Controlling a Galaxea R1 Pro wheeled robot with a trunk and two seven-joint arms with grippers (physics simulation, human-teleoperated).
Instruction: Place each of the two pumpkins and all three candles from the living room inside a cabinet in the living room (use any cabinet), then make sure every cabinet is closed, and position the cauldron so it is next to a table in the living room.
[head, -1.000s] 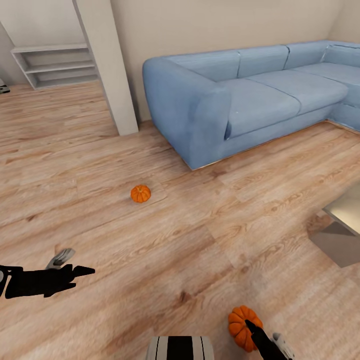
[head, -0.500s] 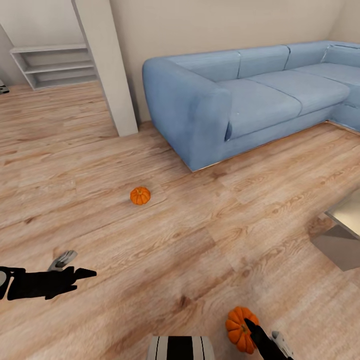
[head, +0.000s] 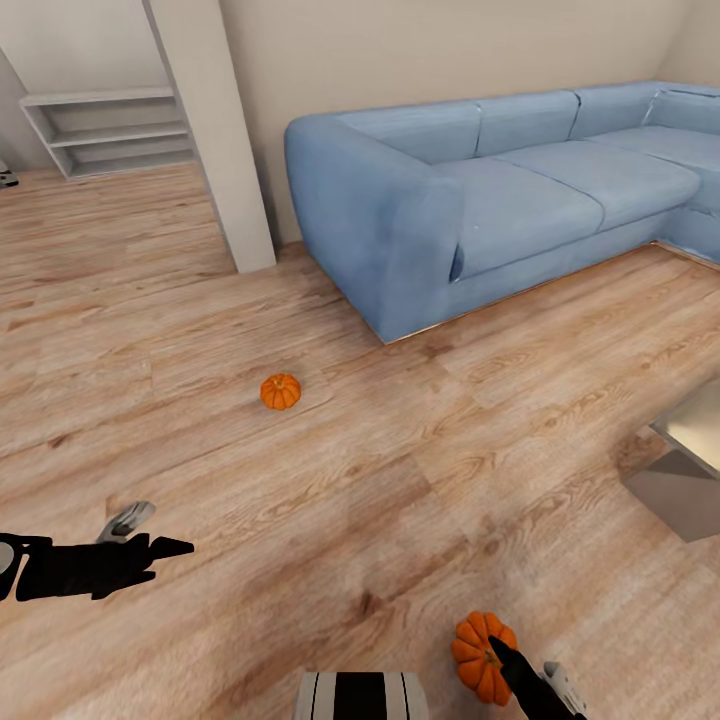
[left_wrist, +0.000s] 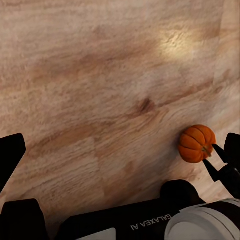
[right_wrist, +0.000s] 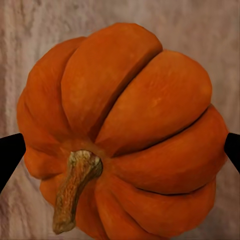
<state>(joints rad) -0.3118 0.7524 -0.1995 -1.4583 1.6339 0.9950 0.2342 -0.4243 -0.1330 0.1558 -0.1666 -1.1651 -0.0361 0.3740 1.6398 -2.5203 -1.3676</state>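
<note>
One small orange pumpkin (head: 280, 391) lies on the wood floor, left of the sofa's near end. The other pumpkin (head: 474, 648) is at the lower right of the head view, with my right gripper (head: 502, 662) open over it. In the right wrist view this pumpkin (right_wrist: 125, 135) looms large, stem toward the camera, with a black fingertip (right_wrist: 10, 152) at either side. The left wrist view catches the same pumpkin (left_wrist: 196, 144) over the floor. My left gripper (head: 155, 532) hovers open and empty at the far left, well short of the floor pumpkin. Candles, cabinet and cauldron are out of view.
A blue corner sofa (head: 500, 190) spans the back right. A white pillar (head: 215, 130) stands left of it, with pale shelves (head: 110, 130) behind. A glossy low table corner (head: 690, 440) juts in at the right edge. My own base (head: 360, 697) shows at the bottom.
The whole view has shifted slightly. My right gripper and its pumpkin have drifted a little to the left in the picture. The left arm has held still.
</note>
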